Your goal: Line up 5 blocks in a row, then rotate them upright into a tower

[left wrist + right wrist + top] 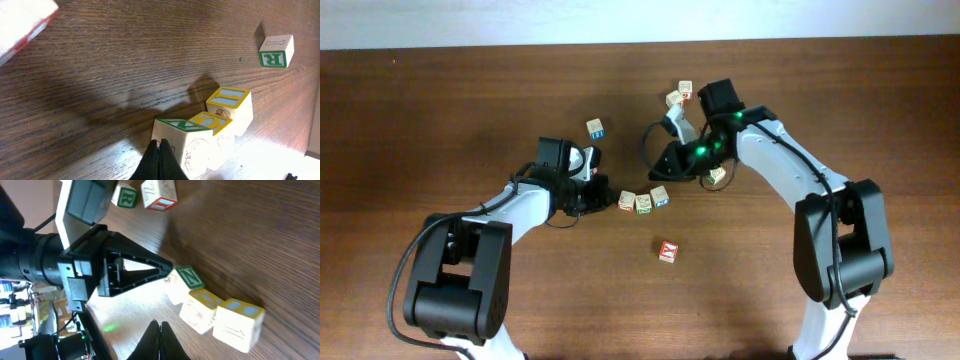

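Observation:
Three blocks lie in a row mid-table: a green-topped one [628,200] [176,134] [189,277], a middle one [644,204] [210,122] [202,311] and a blue-and-yellow one [660,196] [230,102] [238,323]. The red X block [667,251] sits alone nearer the front. My left gripper [612,200] [160,145] is shut and empty, its tips against the green-topped block's left side. My right gripper [653,175] [160,325] is shut and empty, hovering just behind the row. A green R block [718,176] [275,51] [124,196] lies partly under the right arm.
Other blocks lie farther back: one [595,128] left of centre and a pair [679,94] near the right wrist. A red-edged block [22,25] fills a corner of the left wrist view. A red-bordered block [160,194] lies beside another green block.

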Robot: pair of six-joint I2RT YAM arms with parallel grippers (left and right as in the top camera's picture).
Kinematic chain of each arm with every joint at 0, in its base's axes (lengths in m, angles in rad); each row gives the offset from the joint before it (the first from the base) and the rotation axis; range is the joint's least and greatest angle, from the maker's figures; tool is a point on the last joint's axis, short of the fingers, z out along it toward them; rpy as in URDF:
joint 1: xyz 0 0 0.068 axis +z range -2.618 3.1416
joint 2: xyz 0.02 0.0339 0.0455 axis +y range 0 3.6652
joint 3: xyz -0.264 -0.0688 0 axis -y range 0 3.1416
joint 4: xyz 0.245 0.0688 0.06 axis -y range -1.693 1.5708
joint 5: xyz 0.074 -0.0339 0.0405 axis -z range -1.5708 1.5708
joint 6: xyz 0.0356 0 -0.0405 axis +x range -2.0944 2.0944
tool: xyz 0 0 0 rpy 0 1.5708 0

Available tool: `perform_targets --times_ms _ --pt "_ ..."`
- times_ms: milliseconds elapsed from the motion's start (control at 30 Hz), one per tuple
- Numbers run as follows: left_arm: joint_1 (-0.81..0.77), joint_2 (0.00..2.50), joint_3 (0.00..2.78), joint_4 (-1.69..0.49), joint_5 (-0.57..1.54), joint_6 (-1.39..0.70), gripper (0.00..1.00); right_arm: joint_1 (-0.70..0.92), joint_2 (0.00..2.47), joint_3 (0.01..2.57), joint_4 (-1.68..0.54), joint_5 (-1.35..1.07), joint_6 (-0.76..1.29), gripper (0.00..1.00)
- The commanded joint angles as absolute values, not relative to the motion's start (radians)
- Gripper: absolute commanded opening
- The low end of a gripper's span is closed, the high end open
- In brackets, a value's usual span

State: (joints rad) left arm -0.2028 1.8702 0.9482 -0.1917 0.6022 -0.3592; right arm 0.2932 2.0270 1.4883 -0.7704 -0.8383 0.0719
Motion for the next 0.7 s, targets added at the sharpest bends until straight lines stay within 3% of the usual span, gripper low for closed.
perform_targets --times_ms 0,167,400,667 --pt "-0.198 1.872 0.953 -0.187 0.603 -0.321 0.0 0.292 2.001 1.486 -0.786 -0.806 0.064 0.04" --pt "-0.198 1.822 0.955 -0.205 0.518 -0.296 0.0 0.29 2.001 1.493 -0.836 -0.718 0.064 0.06" --pt "-0.198 1.696 0.955 -0.279 0.236 -0.267 0.0 0.294 2.001 1.498 -0.936 -0.518 0.065 0.08" --pt "-0.198 1.712 0.952 -0.266 0.17 -0.291 0.0 0.348 2.017 1.496 -0.805 -0.4 0.147 0.04"
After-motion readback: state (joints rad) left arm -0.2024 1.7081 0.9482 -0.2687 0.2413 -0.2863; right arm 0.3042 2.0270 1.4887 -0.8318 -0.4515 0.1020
